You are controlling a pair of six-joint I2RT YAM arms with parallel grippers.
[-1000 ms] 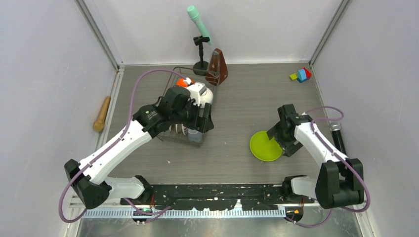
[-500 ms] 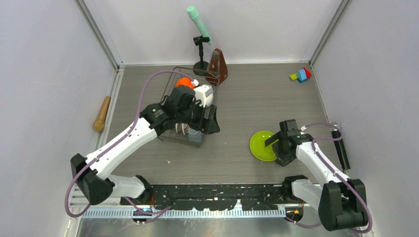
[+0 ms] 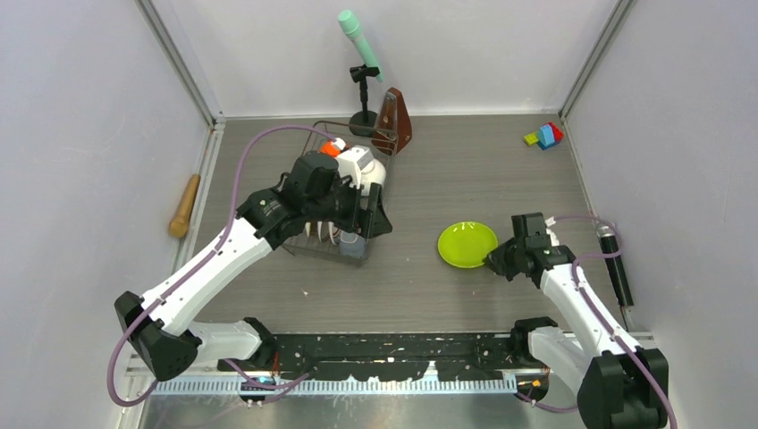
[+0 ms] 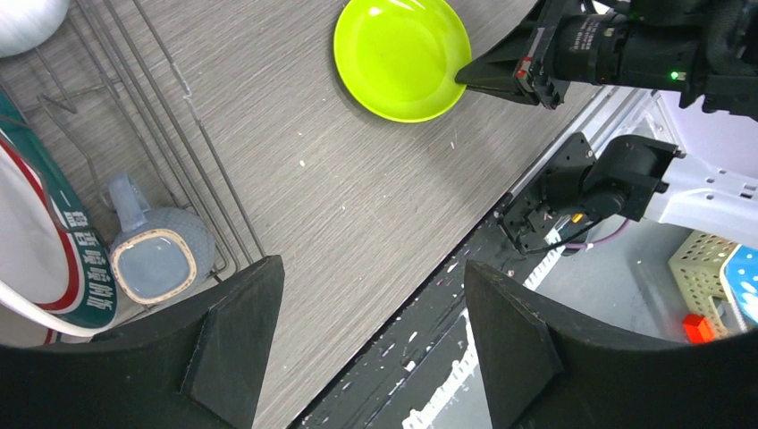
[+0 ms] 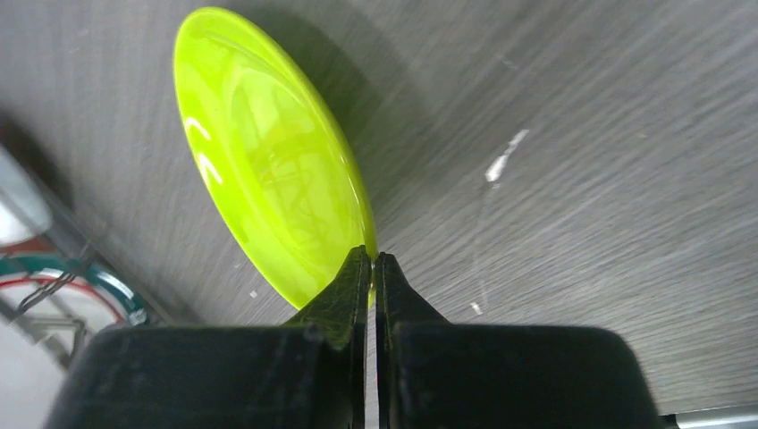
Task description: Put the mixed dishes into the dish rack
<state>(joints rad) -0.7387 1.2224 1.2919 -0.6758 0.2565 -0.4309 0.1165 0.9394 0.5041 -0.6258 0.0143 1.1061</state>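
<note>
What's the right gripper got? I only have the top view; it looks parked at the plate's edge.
Observer: Right wrist view: the right gripper is shut on the plate at its rim, a sliver of green between the tips.
Operator: Left one holding anything? Arm hides it.
Observer: No. The left gripper is open and empty, by a corner of the rack.
Operator: What's in that corner?
Observer: A blue-grey cup, mouth down, beside a white plate with a red-green rim.
</note>
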